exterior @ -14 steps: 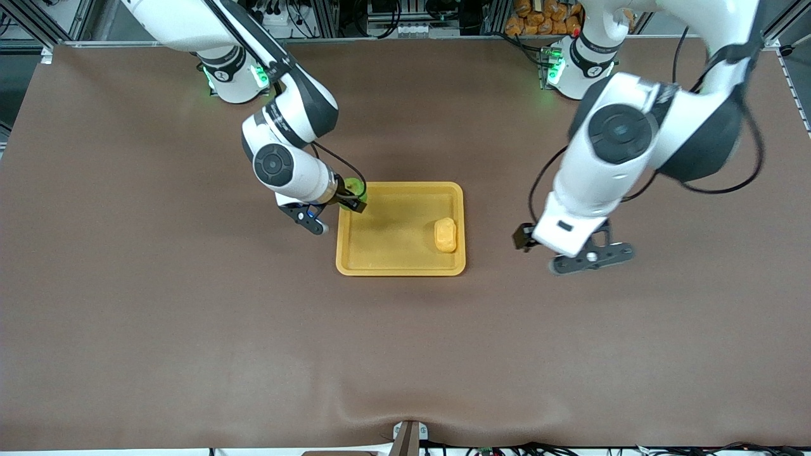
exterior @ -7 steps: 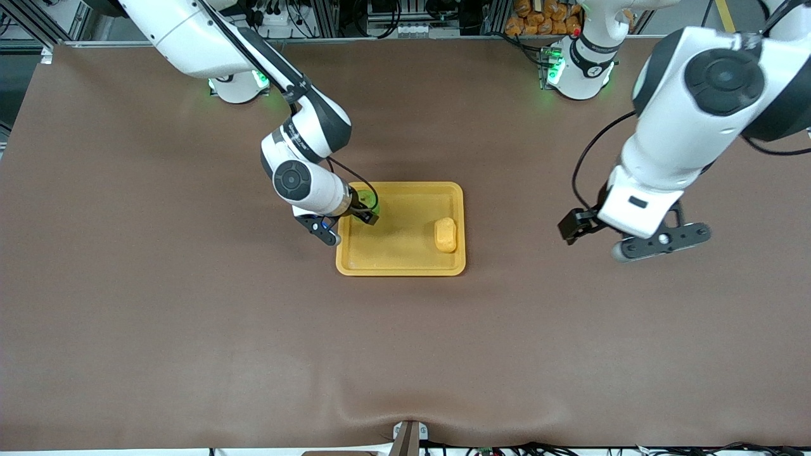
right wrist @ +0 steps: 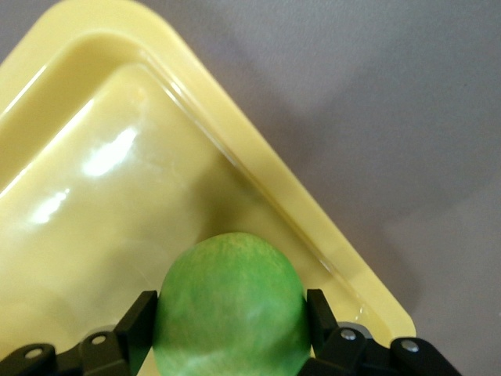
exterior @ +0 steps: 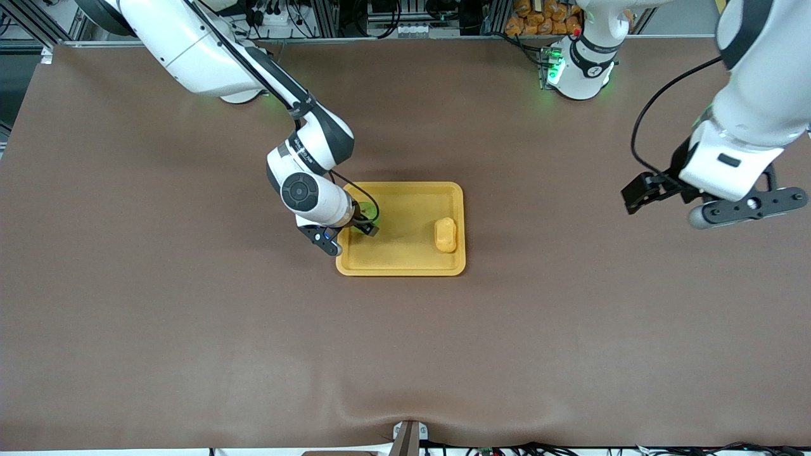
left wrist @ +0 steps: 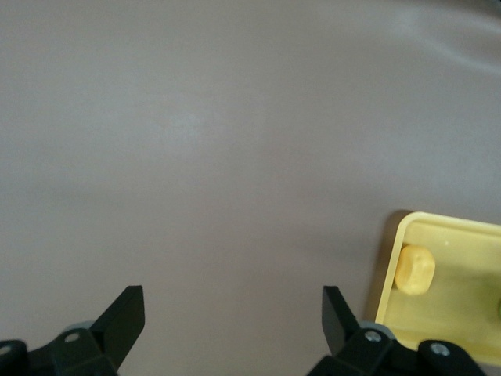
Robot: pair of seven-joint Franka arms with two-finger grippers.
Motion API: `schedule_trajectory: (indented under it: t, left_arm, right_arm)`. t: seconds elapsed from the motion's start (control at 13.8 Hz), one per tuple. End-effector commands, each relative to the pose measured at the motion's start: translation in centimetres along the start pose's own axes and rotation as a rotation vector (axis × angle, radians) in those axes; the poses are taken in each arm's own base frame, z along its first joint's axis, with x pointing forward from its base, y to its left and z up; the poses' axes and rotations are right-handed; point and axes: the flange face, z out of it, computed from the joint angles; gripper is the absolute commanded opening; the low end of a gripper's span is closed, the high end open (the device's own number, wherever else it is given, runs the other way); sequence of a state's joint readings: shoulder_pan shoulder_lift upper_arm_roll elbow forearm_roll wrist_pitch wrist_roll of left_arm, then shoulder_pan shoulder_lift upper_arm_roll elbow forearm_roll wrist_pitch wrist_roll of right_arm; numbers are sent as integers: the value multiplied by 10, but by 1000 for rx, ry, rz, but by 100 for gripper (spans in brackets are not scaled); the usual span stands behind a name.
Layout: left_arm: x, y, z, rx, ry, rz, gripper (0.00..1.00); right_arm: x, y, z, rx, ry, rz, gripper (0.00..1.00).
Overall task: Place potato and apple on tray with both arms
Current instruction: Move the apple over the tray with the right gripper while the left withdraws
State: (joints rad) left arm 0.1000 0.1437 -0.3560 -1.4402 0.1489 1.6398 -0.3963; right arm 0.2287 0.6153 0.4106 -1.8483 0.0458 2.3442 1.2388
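The yellow tray [exterior: 400, 269] lies mid-table. The yellow-orange potato [exterior: 446, 235] rests in it at the end toward the left arm. It also shows in the left wrist view [left wrist: 414, 269], in the tray [left wrist: 389, 270]. My right gripper [exterior: 363, 220] is shut on the green apple [exterior: 366, 210] and holds it low over the tray's end toward the right arm. In the right wrist view the apple [right wrist: 231, 301] fills the gap between the fingers of the gripper [right wrist: 231, 317], close above the tray floor [right wrist: 94, 196]. My left gripper [exterior: 641, 191] is open and empty, up over bare table well off the tray; its wrist view shows it [left wrist: 232, 317] spread wide.
The brown table mat [exterior: 190, 329] spreads around the tray on all sides. Orange items [exterior: 542, 19] sit past the table's edge, next to the left arm's base.
My right gripper carried the apple from the tray's rim to over its floor and lower. My left arm drew away from the tray toward its own end of the table.
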Motion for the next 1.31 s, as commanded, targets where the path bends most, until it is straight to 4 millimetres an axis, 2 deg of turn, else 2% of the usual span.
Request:
schedule_trajectory:
  t: [0.0, 0.07, 0.15, 0.36, 0.51, 0.73, 0.87, 1.02, 1.09, 1.24]
  left_arm:
    - [-5, -31, -11, -22, -21, 61, 100]
    - [-8, -42, -17, -20, -30, 83, 100]
    - [-10, -54, -24, -28, -30, 93, 100]
    - [-12, -87, -30, -53, -51, 129, 100]
    - [-11, -105, -31, -77, -57, 129, 100]
    - [-16, -106, -33, -71, -58, 127, 100]
    - [-22, -100, -32, -65, -64, 138, 100]
    - [-37, -94, -32, -52, -70, 147, 100]
    - [-43, -98, -34, -49, -72, 141, 100]
    - [-59, -94, -34, -43, -76, 150, 100]
  right_arm:
    - [-1, -7, -1, 2, 19, 4, 31]
    - [2, -6, 3, -4, 16, 10, 84]
    - [4, -5, 4, -8, 17, 17, 100]
    - [8, -13, -17, 3, 21, 15, 100]
    - [12, -20, -41, -47, 4, 20, 100]
    - [19, -27, -76, -89, -10, 29, 100]
    - [24, -30, -101, -106, -9, 30, 100]
    - [43, -27, -123, -124, 10, 43, 100]
    - [60, -22, -135, -117, 20, 60, 100]
    - [82, -11, -159, -132, 4, 101, 100]
